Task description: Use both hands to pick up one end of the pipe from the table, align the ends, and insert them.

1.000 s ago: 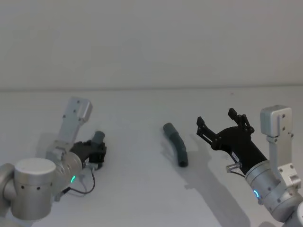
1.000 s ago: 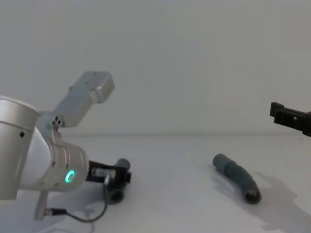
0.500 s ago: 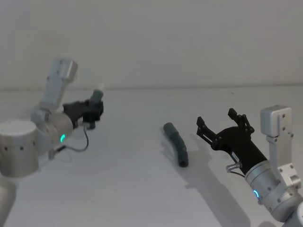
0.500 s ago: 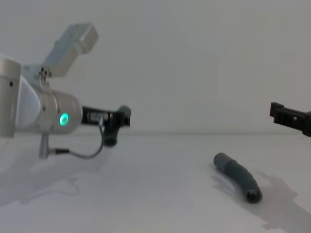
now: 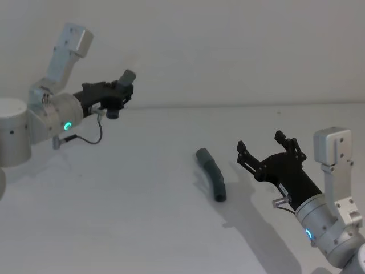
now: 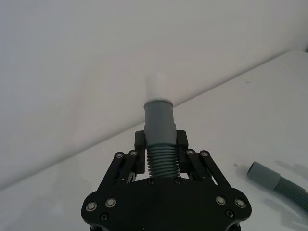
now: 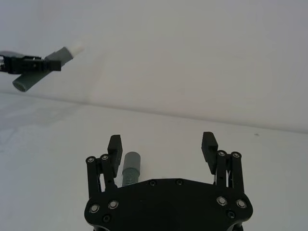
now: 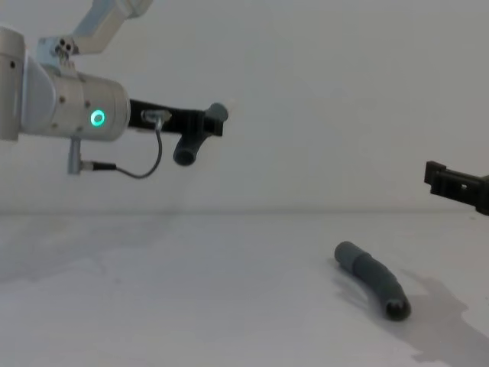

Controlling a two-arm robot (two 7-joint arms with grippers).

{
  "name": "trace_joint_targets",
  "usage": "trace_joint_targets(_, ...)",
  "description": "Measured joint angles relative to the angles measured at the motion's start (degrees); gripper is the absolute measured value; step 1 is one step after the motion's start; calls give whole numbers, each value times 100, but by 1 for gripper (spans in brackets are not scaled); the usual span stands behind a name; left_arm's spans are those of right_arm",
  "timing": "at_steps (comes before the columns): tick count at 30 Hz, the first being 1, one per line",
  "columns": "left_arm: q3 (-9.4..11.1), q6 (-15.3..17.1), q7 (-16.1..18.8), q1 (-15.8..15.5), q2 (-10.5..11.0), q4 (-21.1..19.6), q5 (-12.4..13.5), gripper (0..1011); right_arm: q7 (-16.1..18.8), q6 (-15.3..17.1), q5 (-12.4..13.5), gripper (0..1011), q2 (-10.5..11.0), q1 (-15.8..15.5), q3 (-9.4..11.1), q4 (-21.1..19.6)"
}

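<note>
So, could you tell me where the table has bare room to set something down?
The left half of the table is bare, from beneath the left gripper across to the lying pipe piece. It is crowded on the right, where the open right gripper hovers beside that piece.

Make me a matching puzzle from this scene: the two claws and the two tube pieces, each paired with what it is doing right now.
Things:
1. left gripper
2. right gripper
3. white-tipped pipe piece
4. plain grey pipe piece

States:
A. lying on the table
B. open, holding nothing
C. up in the air, clamped
D. shut on a pipe piece

Pairs: 1-D, 2-B, 3-C, 4-A
</note>
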Motion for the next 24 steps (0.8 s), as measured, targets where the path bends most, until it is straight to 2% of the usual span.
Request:
trace_joint_targets(10,332,-202,-1030,-696,157,611,-29,336,0,121,11,1004,-13,-1,16,-29)
trace_joint_targets(14,493,-260,-1401,-941,212,836,-26,336,3,289,40,1004,-16,12,23,-63)
trace_joint_targets(17,664,-324,-1803,-1177,259,1052,-10,336,13,453,67,1004,-20,44,23,-86)
trace_joint_targets(24,999,-478,-2529,-1569,335,1414,85,336,80,867,93,1004,-60,203,-62,-71)
